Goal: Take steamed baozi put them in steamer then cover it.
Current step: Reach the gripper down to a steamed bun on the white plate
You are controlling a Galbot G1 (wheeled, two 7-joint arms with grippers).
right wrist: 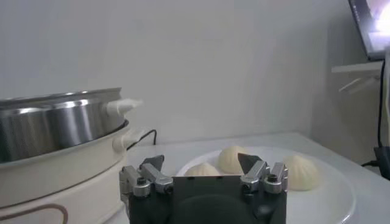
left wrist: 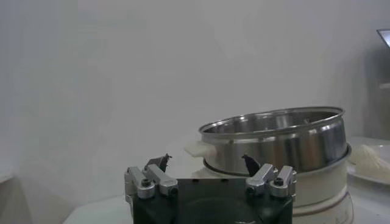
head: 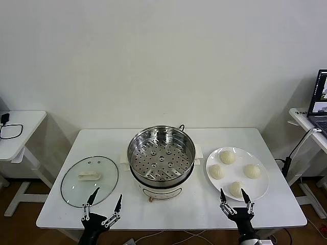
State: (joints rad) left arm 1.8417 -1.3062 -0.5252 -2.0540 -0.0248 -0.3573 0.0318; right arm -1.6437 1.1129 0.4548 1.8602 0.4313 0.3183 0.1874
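Well above table's near edge, left gripper (head: pixel 105 201) spread wide, right gripper (head: pixel 233 196) likewise.

We note the steamer (head: pixel 161 161) at the table's (head: pixel 199 206) centre. Left of it lies the glass lid (head: pixel 89 180); right of it the plate (head: pixel 259 192), four steamed baozi (head: pixel 227 157) on it (none in the steamer). A side desk (head: pixel 20 125) stands far left, a laptop (head: pixel 320 99) far right.
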